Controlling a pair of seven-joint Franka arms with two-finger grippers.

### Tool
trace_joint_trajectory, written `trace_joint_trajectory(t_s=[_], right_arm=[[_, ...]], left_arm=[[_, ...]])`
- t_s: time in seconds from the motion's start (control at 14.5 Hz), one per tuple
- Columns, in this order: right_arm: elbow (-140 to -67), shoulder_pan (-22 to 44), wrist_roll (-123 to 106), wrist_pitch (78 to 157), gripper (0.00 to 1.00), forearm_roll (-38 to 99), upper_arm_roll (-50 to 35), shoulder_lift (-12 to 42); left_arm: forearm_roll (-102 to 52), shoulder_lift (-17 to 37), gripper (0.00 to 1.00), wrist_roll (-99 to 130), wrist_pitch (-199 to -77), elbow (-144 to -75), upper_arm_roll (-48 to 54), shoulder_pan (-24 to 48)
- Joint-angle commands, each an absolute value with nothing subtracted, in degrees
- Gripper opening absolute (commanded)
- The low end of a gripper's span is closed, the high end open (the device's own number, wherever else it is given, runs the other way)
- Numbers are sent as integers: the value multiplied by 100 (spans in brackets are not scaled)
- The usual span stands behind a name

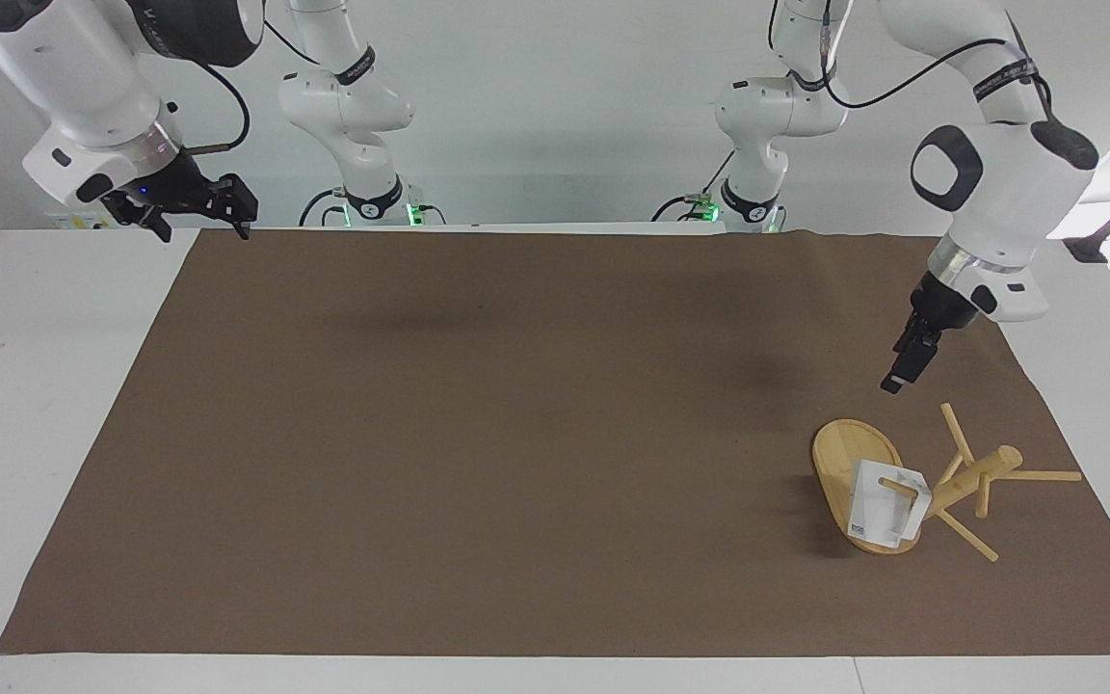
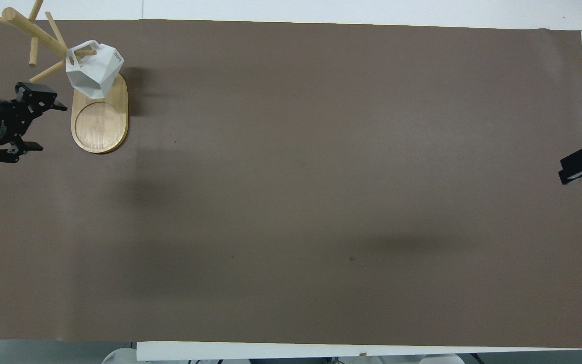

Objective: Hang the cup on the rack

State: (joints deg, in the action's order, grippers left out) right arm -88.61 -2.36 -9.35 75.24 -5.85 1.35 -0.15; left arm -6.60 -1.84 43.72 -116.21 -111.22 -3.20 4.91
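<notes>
The white faceted cup [image 1: 878, 516] hangs by its handle on a thin peg of the bamboo rack [image 1: 974, 477], above the rack's oval base [image 1: 839, 458]. In the overhead view the cup [image 2: 94, 68] sits on a peg beside the post [image 2: 33, 31], over one end of the base [image 2: 100, 121]. My left gripper [image 1: 894, 381] is open and empty, raised over the mat beside the rack, clear of the cup; it also shows in the overhead view [image 2: 46, 126]. My right gripper [image 1: 198, 217] is open and empty and waits over the mat's edge at the right arm's end.
A brown mat [image 1: 516, 434] covers most of the white table [image 1: 35, 386]. The rack stands near the mat's edge at the left arm's end. The right gripper's tip [image 2: 581, 164] shows at the mat's edge in the overhead view.
</notes>
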Motion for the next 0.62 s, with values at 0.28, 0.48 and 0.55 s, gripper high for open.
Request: trace_joint_trajectory(t_s=[0.28,0.48,0.55], right_arm=[[-9017,-351,-599,7672,100,-545,105,-88],[-9210,-466,-860,7682,100,-457,114,-167],[-9246,-457,-931,7716,100,-457,114,-184]], left_arm=[[-53,-88,99,2036,-8897,-9406,-308,440],[-44,-79,100,128,-8377,-9115,-316,370],[-35,-88,100,-155,-8298,-9053,-316,352]])
